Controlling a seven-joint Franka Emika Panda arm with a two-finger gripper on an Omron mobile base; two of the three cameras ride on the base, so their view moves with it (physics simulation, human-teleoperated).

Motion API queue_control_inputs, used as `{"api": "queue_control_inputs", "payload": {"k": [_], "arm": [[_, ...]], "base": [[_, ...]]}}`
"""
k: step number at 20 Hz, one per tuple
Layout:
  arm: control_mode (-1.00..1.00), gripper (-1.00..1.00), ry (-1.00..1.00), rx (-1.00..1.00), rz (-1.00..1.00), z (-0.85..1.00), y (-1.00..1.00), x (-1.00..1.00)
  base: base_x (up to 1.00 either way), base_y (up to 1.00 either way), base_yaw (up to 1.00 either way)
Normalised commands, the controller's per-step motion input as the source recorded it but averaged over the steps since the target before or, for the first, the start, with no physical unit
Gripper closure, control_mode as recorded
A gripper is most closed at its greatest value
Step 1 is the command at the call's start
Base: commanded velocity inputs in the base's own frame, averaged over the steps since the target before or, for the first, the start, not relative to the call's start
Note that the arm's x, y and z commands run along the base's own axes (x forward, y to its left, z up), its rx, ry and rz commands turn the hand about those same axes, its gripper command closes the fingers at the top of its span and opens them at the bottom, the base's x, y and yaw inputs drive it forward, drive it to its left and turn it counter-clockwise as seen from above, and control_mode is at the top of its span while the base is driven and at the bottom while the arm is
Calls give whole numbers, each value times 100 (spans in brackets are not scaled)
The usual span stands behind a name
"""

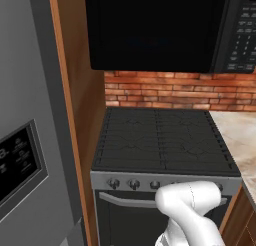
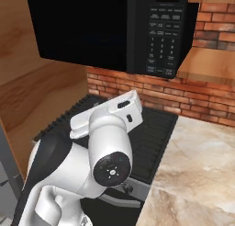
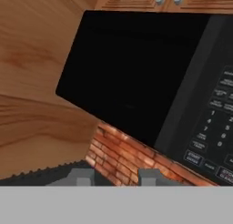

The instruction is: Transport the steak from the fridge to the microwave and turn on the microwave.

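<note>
Microwave [image 2: 96,27]: door closed, dark, contents not visible; mounted above the stove [image 1: 162,137].
Steak: cannot tell where.
Fridge [image 1: 22,140]: closed, dispenser panel facing out, at left.
Gripper [image 3: 116,177]: fingertips apart, nothing between, facing the microwave door.
Keypad [image 2: 161,34]: clearest in right base view.

I see the microwave [image 1: 155,30] keypad cut by the right edge, fridge [image 1: 25,155] mostly cropped left, keypad lettering unreadable.
</note>
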Motion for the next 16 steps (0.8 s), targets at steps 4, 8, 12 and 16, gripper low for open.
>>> {"api": "queue_control_inputs", "payload": {"k": [4,8,12,16], "arm": [[-100,100,6,-10,0,-5,5,0],[-100,100,8,-15,0,-10,11,10],[-100,100,2,-20,0,0,3,16],[-100,100,0,-17,0,0,-3,6]], "base": [[0,0,0],[0,0,0],[0,0,0],[0,0,0]]}}
